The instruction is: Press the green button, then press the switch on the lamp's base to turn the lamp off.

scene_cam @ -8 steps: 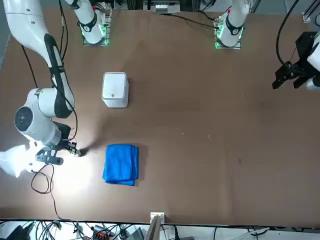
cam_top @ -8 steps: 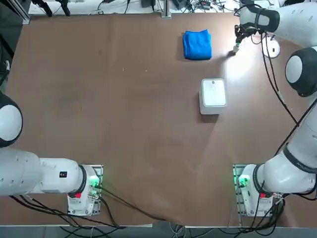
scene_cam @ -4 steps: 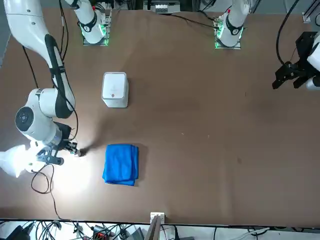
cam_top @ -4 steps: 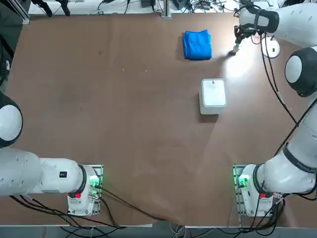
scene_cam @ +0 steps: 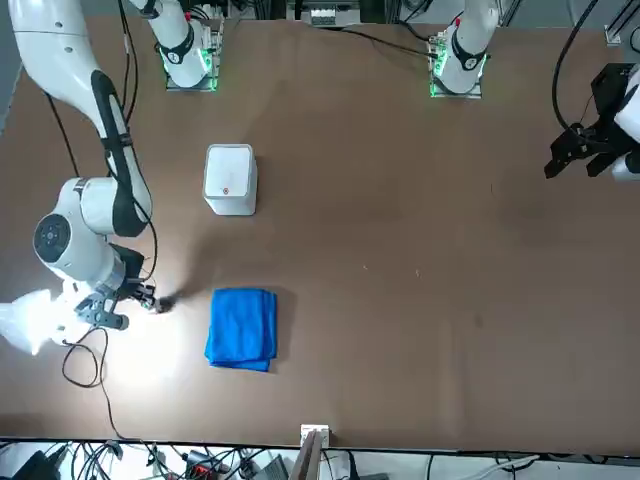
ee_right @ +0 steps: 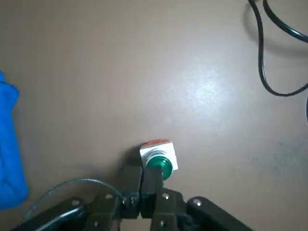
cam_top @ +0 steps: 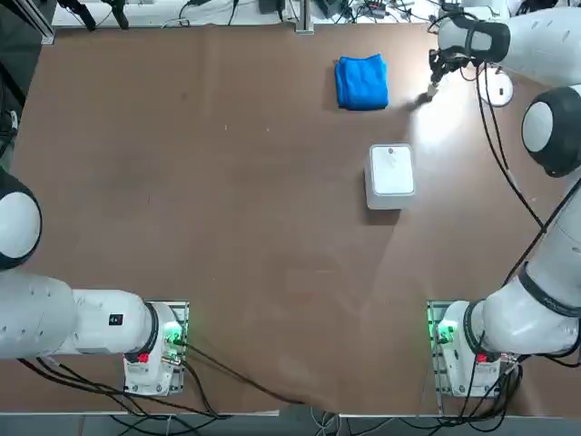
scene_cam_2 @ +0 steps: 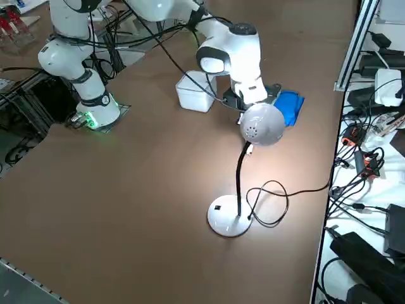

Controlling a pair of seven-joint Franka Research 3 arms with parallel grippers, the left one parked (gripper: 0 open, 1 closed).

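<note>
The green button (ee_right: 159,163), a small knob with a green top on a pale body, stands on the brown table just past my right gripper (ee_right: 141,185). The gripper's fingers (ee_right: 151,180) are shut together with nothing between them, their tips beside the button. From overhead, the right gripper (cam_top: 435,78) hovers at the far right of the table, between the blue cloth and the lamp's base (cam_top: 497,89). The lamp (scene_cam_2: 240,177) is lit and casts a bright patch on the table. Its base (scene_cam_2: 229,220) carries the small dark switch (scene_cam_2: 217,207), well away from the gripper (scene_cam_2: 248,114).
A folded blue cloth (cam_top: 361,82) lies left of the gripper. A white square box (cam_top: 391,174) stands nearer the robot. The lamp's black cable (scene_cam_2: 272,202) loops on the table by the base (ee_right: 269,57). Cables and power strips (scene_cam_2: 373,145) line the table's far edge.
My right gripper has stayed in place beside the button. The lamp stays lit.
</note>
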